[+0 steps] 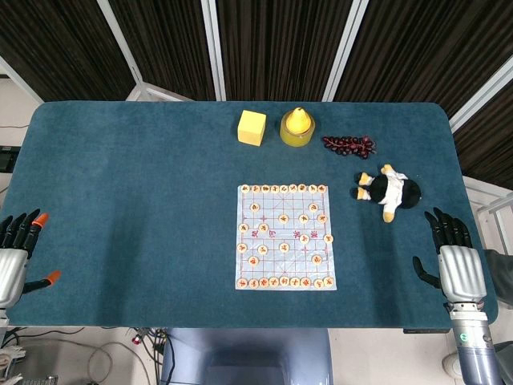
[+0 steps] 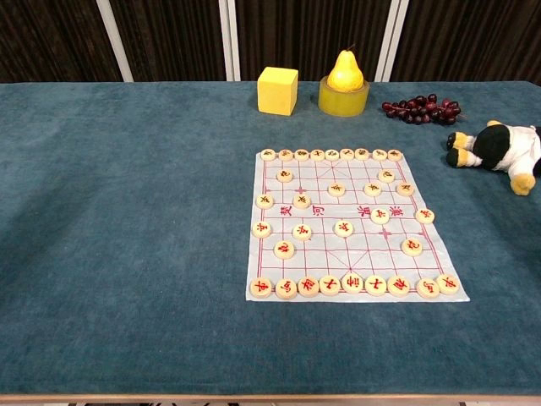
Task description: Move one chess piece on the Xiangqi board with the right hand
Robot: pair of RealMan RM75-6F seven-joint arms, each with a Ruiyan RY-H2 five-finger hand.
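Teal felt table point(image 1: 120, 200) seen from above, described left to right. At the far left edge hovers the left hand point(image 1: 18, 257), black fingers with orange tips spread apart, holding nothing. Toward the middle lies the Xiangqi board point(image 1: 285, 237), a pale sheet with red grid lines, round cream pieces lined along its near and far rows and scattered between. Behind it stand a yellow cube point(image 1: 252, 127), a pear point(image 1: 298, 119) on a yellow dish, and dark grapes point(image 1: 349, 144). A plush toy point(image 1: 389, 190) lies right of the board. At the right edge hovers the right hand point(image 1: 455, 261), fingers extended and apart, empty, well apart from the board. Pieces sit close together, so a reaching hand would likely knock neighbours or drag the thin sheet.
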